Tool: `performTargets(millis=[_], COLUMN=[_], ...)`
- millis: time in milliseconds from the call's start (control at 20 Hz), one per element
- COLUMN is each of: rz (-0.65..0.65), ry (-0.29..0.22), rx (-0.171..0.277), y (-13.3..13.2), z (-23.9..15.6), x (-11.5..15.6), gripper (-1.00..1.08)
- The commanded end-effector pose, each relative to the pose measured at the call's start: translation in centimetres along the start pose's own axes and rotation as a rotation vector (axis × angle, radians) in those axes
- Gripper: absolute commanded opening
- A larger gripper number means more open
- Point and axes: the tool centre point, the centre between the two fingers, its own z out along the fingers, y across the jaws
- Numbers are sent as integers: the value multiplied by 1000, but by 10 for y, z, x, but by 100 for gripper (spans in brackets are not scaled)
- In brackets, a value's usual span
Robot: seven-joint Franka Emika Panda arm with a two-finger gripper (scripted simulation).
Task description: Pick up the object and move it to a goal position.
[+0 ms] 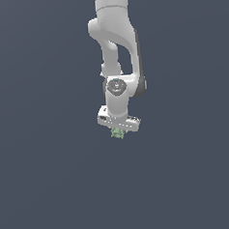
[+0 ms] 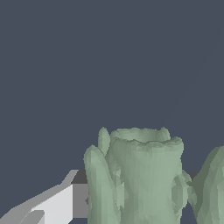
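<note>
The object [image 1: 118, 133] is a small pale green lumpy item, narrower than the white hand. It sits right under my gripper [image 1: 118, 131] in the exterior view, mostly covered by the hand. In the wrist view the object [image 2: 140, 175] fills the space close to the camera, with one grey and white finger [image 2: 57, 203] pressed against its side. The other finger is hidden behind the green lumps. The jaws stand closed against the object.
The white arm [image 1: 115, 43] comes down from the top of the exterior view. Around it is only a flat dark grey-blue surface [image 1: 53, 179] with no other objects or edges in sight.
</note>
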Motion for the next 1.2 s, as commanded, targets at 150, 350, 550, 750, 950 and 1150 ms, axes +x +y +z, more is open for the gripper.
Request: performTargets(millis=[150,350,550,750,950,1150], rz=[0,0,0,0,0,1], ry=[1,1,1,0,0,1], rx=[0,0,0,0,-1,-1], y=[-3,-7,-13,-20,-29,-38], z=[-12,-32,-61,-98,-142,-187], x=[-1,-3,-5,-8,-12,-15], gripper=[-100,-100,-100,-100,-100,-100])
